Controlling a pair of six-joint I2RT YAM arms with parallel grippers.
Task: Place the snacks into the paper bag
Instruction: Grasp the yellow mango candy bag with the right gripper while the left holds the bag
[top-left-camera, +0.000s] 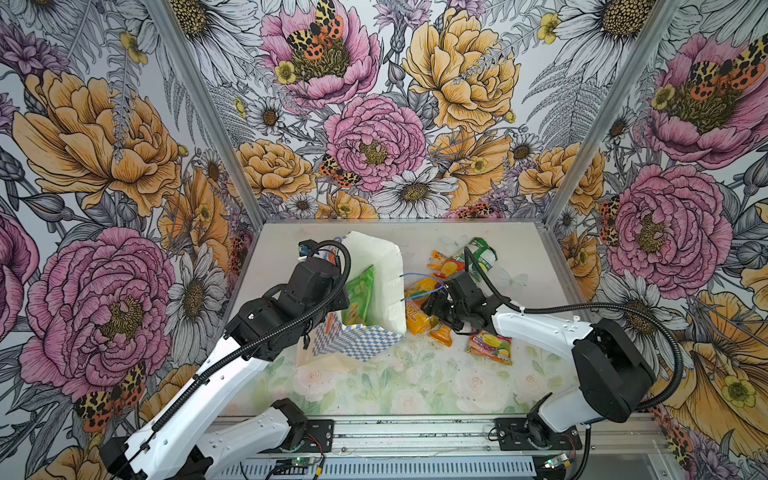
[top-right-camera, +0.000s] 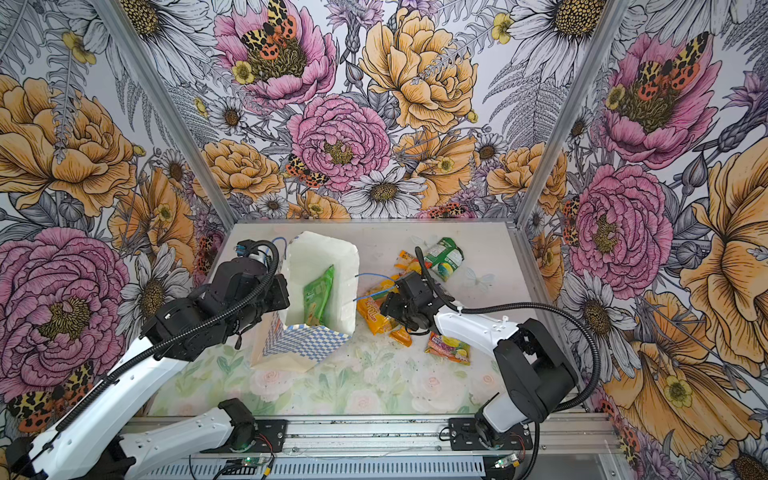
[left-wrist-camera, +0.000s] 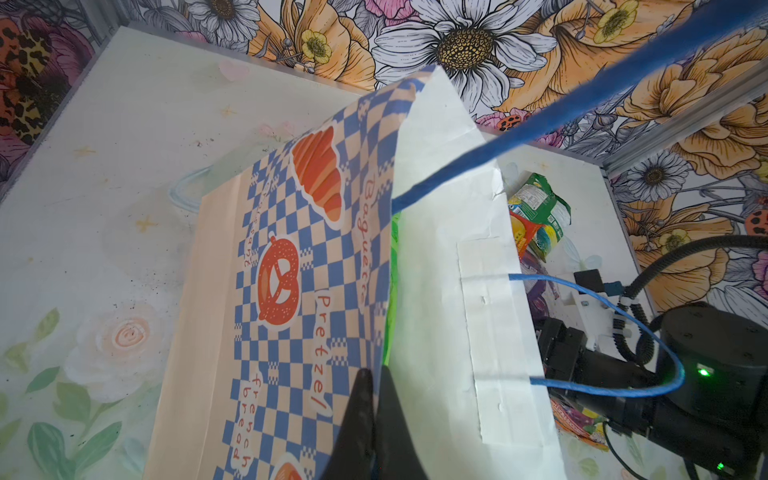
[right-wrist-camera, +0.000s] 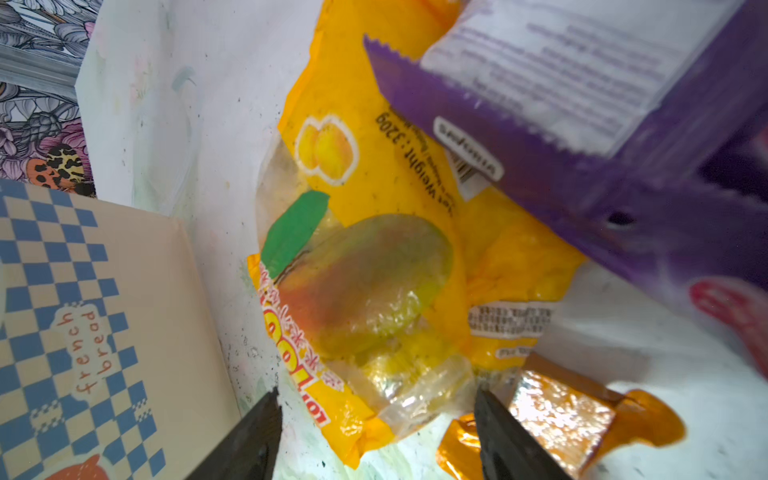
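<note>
Right end effector (right-wrist-camera: 376, 392) wide, astride orange packet (right-wrist-camera: 374, 257) just beside bag (top-left-camera: 382, 266), mid-surface; purple packet (right-wrist-camera: 623, 166) overlaps it. Left end effector (left-wrist-camera: 370, 376) pinched shut on bag rim; green packet (top-left-camera: 359, 291) inside.

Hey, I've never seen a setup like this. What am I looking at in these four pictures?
Two robot arms with pincer grippers work at a table. Two pictures look down from overhead; two come from cameras on the wrists. The left gripper is pinched shut on a wall of the paper bag; a green packet lies inside. The right gripper hangs open over a big yellow packet, holding nothing. Nearby lie a purple packet, an orange sachet and a pink fruit packet.
</note>
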